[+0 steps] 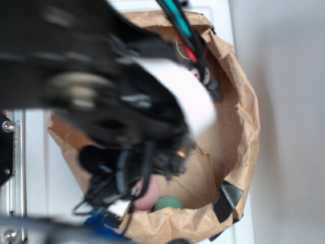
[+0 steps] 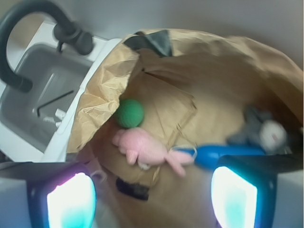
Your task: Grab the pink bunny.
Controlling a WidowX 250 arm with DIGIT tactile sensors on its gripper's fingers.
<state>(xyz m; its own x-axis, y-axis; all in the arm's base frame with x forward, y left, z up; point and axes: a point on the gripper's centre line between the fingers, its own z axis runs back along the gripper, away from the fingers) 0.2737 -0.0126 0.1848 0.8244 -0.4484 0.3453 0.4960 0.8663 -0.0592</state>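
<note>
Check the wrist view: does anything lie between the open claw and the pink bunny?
Nothing visible does. The pink bunny lies exposed in the paper bag, below the claw. A green ball and blue object only flank it.

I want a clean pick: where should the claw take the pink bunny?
Grip the pink bunny across its plump body, coming straight down from above. It lies on its side on the paper bag floor, and the ears look thin and floppy.

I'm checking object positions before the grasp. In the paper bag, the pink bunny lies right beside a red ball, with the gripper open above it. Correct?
Not quite: the ball beside the pink bunny is green, not red, as the wrist view shows. The rest holds: both lie in the paper bag, and the gripper is open above the bunny.
</note>
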